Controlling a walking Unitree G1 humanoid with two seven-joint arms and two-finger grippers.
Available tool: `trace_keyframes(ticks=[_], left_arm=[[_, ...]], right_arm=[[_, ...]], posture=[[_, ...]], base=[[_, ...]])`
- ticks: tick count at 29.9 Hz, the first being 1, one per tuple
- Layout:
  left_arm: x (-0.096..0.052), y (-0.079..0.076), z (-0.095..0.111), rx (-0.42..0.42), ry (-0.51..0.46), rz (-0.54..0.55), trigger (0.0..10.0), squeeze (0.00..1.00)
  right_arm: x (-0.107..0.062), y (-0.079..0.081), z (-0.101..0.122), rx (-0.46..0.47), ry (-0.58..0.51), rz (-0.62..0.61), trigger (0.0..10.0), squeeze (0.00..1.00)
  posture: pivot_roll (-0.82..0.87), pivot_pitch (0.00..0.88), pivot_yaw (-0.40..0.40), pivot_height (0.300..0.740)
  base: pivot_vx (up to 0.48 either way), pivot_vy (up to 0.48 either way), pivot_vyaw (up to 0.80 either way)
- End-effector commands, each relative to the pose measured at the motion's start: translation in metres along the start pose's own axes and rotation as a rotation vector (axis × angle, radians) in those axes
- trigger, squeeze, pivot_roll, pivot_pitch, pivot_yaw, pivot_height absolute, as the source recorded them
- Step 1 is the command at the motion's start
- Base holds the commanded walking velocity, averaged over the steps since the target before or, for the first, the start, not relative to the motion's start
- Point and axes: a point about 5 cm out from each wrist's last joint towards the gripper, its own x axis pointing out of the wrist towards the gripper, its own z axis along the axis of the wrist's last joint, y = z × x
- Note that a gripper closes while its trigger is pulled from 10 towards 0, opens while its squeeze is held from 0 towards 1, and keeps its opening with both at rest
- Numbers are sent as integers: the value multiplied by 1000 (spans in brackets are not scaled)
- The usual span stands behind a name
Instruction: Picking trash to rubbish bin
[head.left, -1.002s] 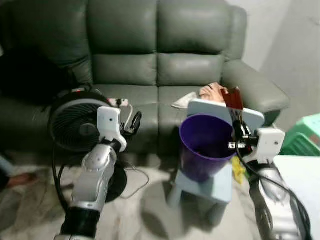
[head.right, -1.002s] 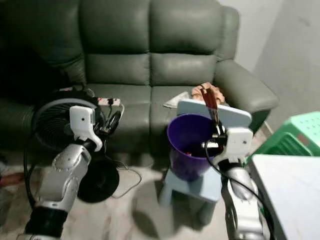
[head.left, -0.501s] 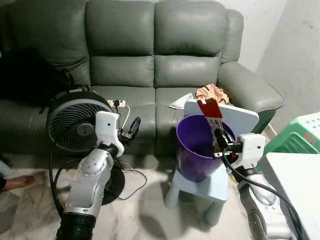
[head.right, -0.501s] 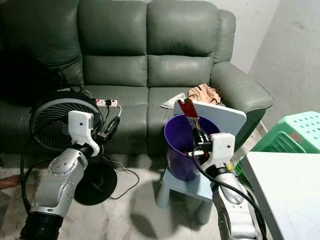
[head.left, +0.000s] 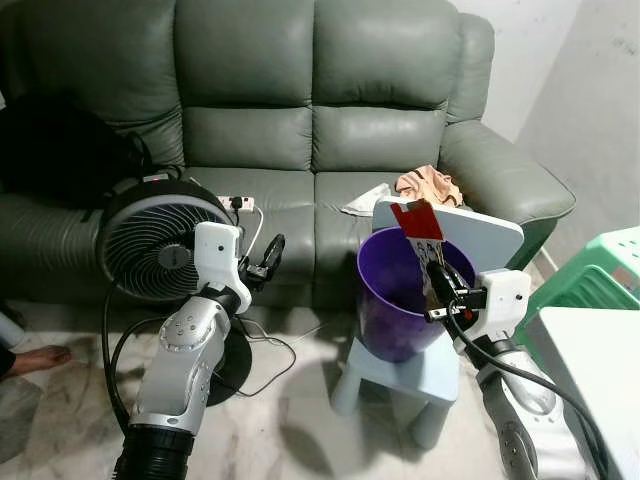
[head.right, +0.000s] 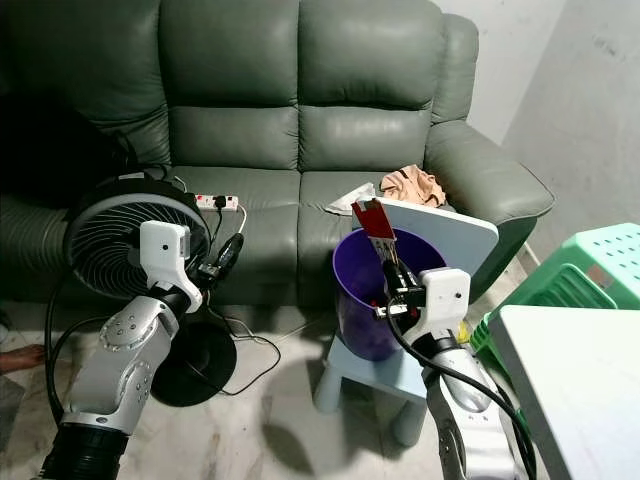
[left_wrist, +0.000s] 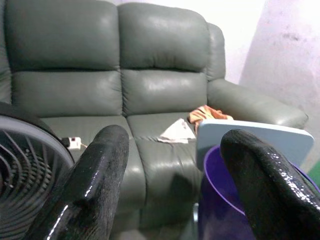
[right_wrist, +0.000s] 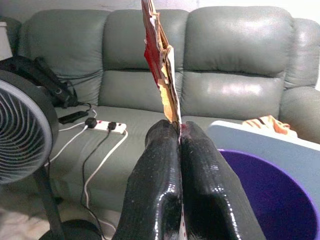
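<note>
A purple rubbish bin (head.left: 398, 305) stands on a pale blue stool (head.left: 420, 372) in front of the grey sofa, with a pale blue board (head.left: 470, 230) leaning behind it. My right gripper (head.left: 437, 280) is over the bin's mouth, shut on a flat red and white piece of card trash (head.left: 418, 222) that sticks up above the rim. In the right wrist view the fingers (right_wrist: 160, 175) pinch the card's (right_wrist: 159, 65) lower end. My left gripper (head.left: 270, 255) is raised beside the fan, open with nothing in it.
A black floor fan (head.left: 160, 250) with its cable stands at the left. A power strip (head.left: 240, 204), papers (head.left: 365, 200) and an orange cloth (head.left: 428, 185) lie on the sofa (head.left: 320, 130). A green crate (head.left: 600, 280) and white table (head.left: 600, 370) are at the right. A person's foot (head.left: 35, 357) shows far left.
The camera shifted slightly. My right gripper with the card stays over the bin's mouth, having come in from the bin's right rim a second ago. Left arm moved too.
</note>
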Motion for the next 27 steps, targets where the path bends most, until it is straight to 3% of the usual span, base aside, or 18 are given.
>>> trace_keyframes(ticks=[1,21,27], left_arm=[[0,-1,4,5,-11,-13,10000,0],[3,-3,8,1,-21,-29,10000,0],[3,-4,9,11,-39,-14,10000,0]], right_arm=[[2,1,7,-8,-19,16,10000,0],[3,6,6,-7,-5,49,10000,0],[3,7,4,-15,11,60,10000,0]], posture=[[16,0,-51,740],[16,0,-54,740],[17,0,-59,740]], base=[[311,0,0],[362,0,0],[43,0,0]])
